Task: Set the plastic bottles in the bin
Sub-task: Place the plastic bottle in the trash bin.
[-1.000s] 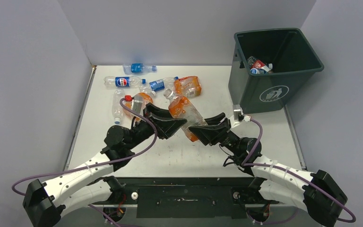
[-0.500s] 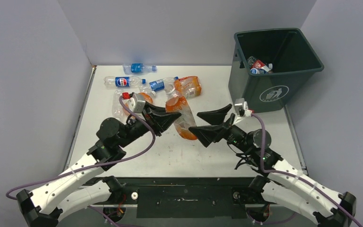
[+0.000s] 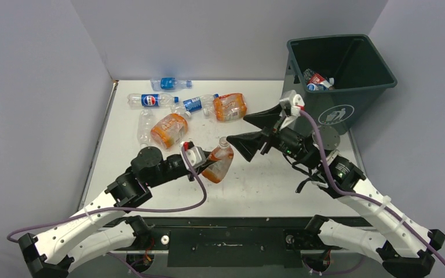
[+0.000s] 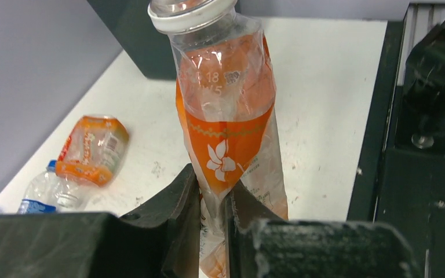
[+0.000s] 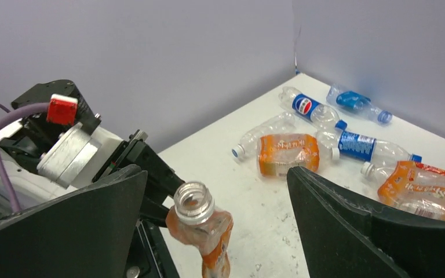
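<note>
Orange bottle (image 3: pixel 218 160), capless and crushed, now stands upright over the mid tabletop (image 3: pixel 255 185), pinched low in the left claw (image 3: pixel 205 164) alone. The right claw (image 3: pixel 237 130) has let go, spread wide and drawn back toward the bin (image 3: pixel 313 110). The bottle is not yet binned, and the arm farther from the bin seems to hold it.

Not much to read here tbh. The clear bottle (image 3: pixel 149 100) at the back has a blue label with the Pepsi globe. The orange bottle (image 4: pixel 226 110) shows "18" near its neck, plus a white flower mark. The bin (image 3: pixel 313 110) has a white litter sign on its front.
</note>
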